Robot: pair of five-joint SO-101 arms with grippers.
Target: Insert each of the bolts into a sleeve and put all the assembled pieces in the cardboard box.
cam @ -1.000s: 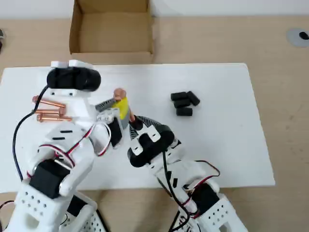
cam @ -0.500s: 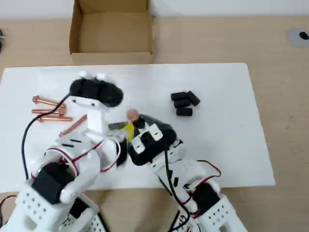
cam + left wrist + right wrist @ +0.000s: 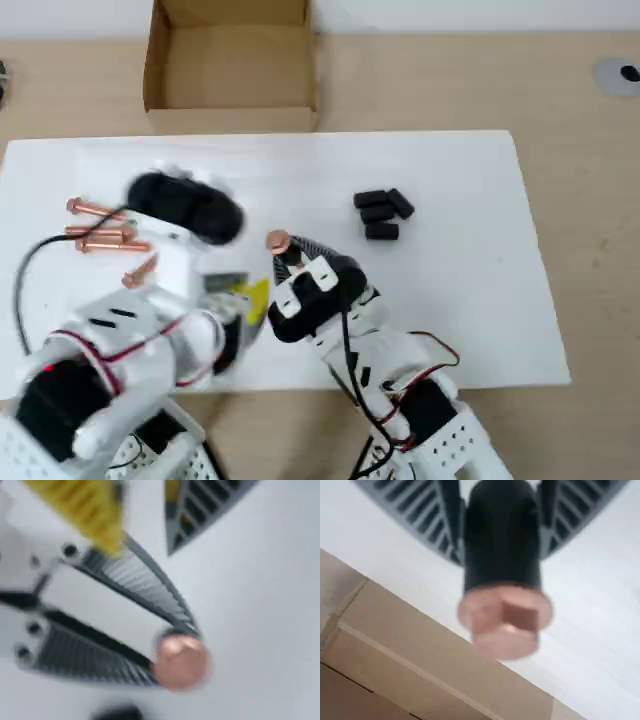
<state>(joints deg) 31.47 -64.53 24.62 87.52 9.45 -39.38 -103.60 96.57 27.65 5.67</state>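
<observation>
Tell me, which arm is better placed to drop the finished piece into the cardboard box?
The right. The right pincer grips the black sleeve with the bolt seated in it, so it likely need only carry that to the cardboard box. The left pincer is open and empty.

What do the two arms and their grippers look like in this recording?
The left arm and right arm are white shells with black motors and red, black and white cables. The left gripper has ribbed dark grey fingers, one with yellow tape; the right gripper is ribbed dark grey too.
</observation>
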